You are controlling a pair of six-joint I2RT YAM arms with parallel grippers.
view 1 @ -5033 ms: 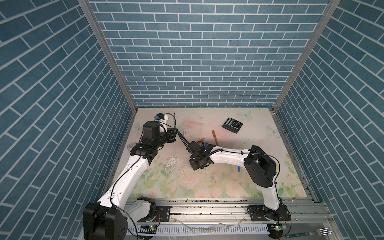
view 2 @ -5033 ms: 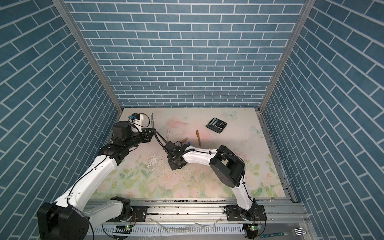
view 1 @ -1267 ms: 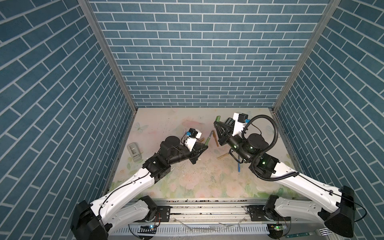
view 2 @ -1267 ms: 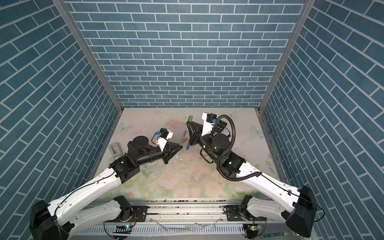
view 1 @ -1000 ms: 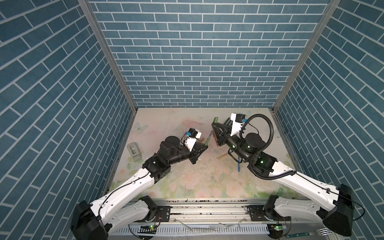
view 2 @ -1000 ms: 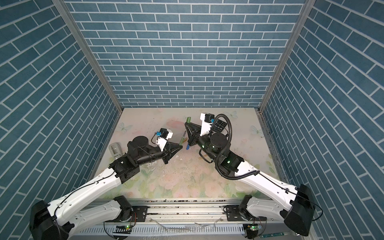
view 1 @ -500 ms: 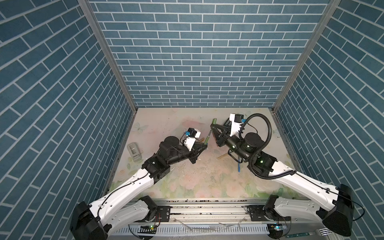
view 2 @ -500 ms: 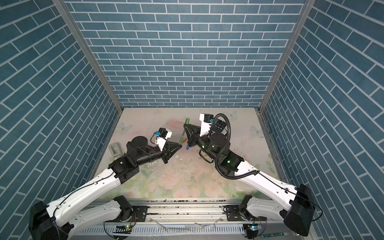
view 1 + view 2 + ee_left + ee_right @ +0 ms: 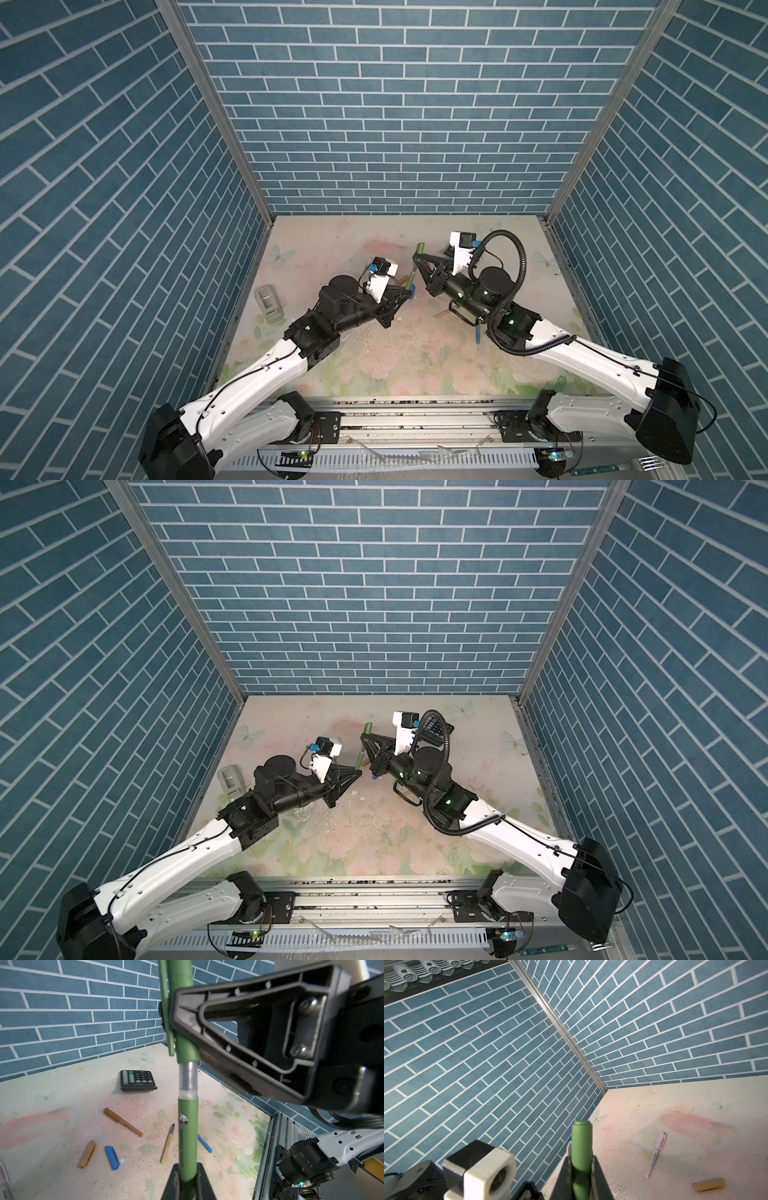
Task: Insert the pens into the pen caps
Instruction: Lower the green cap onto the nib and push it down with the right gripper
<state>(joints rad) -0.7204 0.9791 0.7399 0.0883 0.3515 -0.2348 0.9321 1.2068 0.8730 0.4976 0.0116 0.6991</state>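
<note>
Two green parts are being held above the table (image 9: 52,1095): at lower centre of the left wrist view the green pen (image 9: 188,1136) is being clamped by the left jaws, its tip being hidden in the green cap (image 9: 178,976) above, clamped by the right jaws.

On the floral-printed table (image 9: 332,241), toward its far right corner, a black calculator (image 9: 138,1081) lying flat, keys up. Hard by the left edge, about halfway along, a grey boxy object (image 9: 270,304), in both top views, its kind not clear. Beyond the near edge, past the metal rail (image 9: 415,419) and near the near right corner, a metal fork (image 9: 642,462) with tines pointing right; blue brick-pattern walls (image 9: 399,104) closing in the left, far and right edges.
</note>
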